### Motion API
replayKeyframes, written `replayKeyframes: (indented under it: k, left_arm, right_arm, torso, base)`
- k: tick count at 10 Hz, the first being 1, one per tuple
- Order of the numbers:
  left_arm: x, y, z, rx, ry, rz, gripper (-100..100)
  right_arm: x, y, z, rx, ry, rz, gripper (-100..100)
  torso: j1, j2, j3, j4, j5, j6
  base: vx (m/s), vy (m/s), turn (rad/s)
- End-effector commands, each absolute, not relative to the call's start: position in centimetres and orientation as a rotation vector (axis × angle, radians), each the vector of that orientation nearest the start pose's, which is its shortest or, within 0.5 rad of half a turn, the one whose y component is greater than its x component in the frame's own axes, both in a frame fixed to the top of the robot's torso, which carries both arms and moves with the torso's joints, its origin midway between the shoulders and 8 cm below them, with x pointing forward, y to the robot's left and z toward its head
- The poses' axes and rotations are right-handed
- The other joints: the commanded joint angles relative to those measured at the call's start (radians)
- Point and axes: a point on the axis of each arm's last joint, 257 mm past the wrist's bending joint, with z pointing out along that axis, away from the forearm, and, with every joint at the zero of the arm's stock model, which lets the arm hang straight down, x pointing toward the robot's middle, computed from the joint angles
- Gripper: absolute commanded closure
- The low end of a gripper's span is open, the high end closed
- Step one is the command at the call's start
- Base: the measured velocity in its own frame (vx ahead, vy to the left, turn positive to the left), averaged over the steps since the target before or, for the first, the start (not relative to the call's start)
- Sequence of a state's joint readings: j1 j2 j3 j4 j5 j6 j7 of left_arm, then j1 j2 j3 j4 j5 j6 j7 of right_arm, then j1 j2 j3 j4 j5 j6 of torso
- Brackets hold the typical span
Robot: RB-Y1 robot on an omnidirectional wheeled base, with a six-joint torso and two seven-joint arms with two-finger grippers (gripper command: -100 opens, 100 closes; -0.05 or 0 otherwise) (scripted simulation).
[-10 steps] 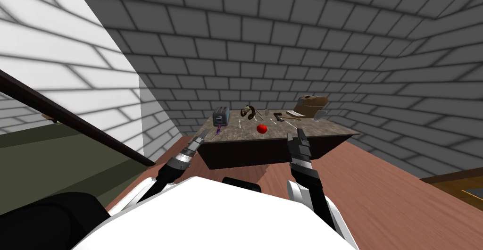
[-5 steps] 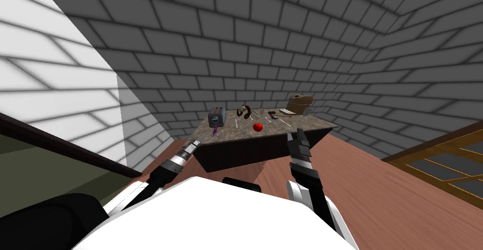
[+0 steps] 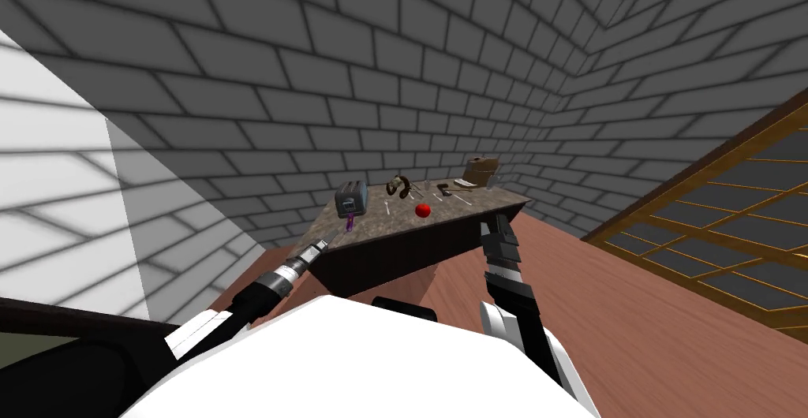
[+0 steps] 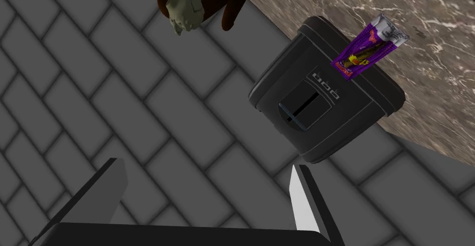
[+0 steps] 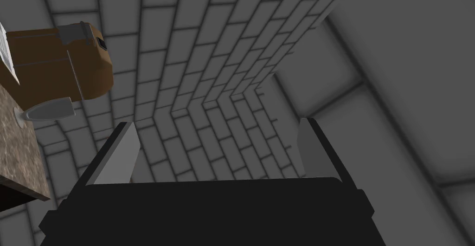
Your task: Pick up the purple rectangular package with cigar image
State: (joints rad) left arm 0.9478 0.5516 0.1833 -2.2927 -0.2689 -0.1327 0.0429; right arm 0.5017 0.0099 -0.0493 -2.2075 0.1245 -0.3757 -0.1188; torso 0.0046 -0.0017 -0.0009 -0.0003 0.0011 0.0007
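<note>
The purple package (image 3: 348, 221) with a brown cigar picture rests against the near side of a dark toaster (image 3: 351, 198) at the left end of the marble-topped table (image 3: 465, 203). In the left wrist view the package (image 4: 369, 48) overlaps the toaster (image 4: 324, 104), ahead of my fingers and off to one side. My left gripper (image 3: 328, 240) (image 4: 206, 192) is open and empty, just short of the table's near left corner. My right gripper (image 3: 500, 225) (image 5: 215, 152) is open and empty by the table's near right edge.
On the table are a red apple (image 3: 423, 210), a brown curved object (image 3: 398, 186), small utensils, a glass (image 5: 46, 110) and a brown box (image 3: 480, 170) at the far right. Brick walls stand behind and to the left. A wooden lattice window (image 3: 734, 224) is on the right.
I have turned to the right: the table has slid left in the picture and the lattice window has come into view. My left arm has swung to the left and drawn back a little.
</note>
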Motion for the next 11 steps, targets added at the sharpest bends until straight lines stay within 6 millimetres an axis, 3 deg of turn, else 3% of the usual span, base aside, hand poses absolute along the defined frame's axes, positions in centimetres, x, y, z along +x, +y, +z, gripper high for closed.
replayKeyframes:
  k: [1, 2, 3, 6, 7, 11]
  left_arm:
    - [28.8, 38.8, -19.2, -0.638, 1.671, -0.52, -100]
    - [28.2, 40.1, -20.3, -0.67, 1.705, -0.49, -100]
    - [28.2, 40.1, -20.3, -0.672, 1.706, -0.489, -100]
    - [25.9, 44.2, -23.7, -0.784, 1.799, -0.396, -100]
    - [25.9, 44.2, -23.7, -0.783, 1.8, -0.396, -100]
    - [22.4, 49.4, -27.4, -0.929, 1.903, -0.267, -100]
  right_arm:
    - [37.3, -29.5, -3.6, 0.801, 0.768, 1.226, 0]
    - [37.3, -29.5, -3.6, 0.801, 0.768, 1.225, 0]
    - [37.3, -29.5, -3.6, 0.801, 0.768, 1.225, 0]
    - [37.3, -29.5, -3.6, 0.801, 0.768, 1.225, 0]
    - [37.3, -29.5, -3.6, 0.801, 0.768, 1.225, 0]
    - [37.3, -29.6, -3.6, 0.801, 0.768, 1.225, 0]
  torso:
    - [0.0, 0.0, 0.0, 0.0, 0.0, 0.0]
    - [0.001, 0.0, 0.0, 0.0, 0.0, 0.0]
    - [0.001, -0.001, -0.001, 0.0, 0.0, 0.0]
    - [-0.001, -0.001, -0.001, 0.0, 0.0, 0.0]
    - [0.001, -0.002, -0.001, 0.0, 0.0, 0.0]
    - [0.001, -0.002, -0.001, -0.001, 0.0, -0.001]
  base:
    - [0.021, 0.063, -0.427]
    - [0.022, 0.068, -0.369]
    - [0.014, 0.049, -0.082]
    - [0.023, 0.045, -0.353]
    - [0.024, 0.061, -0.202]
    - [0.021, 0.063, -0.379]
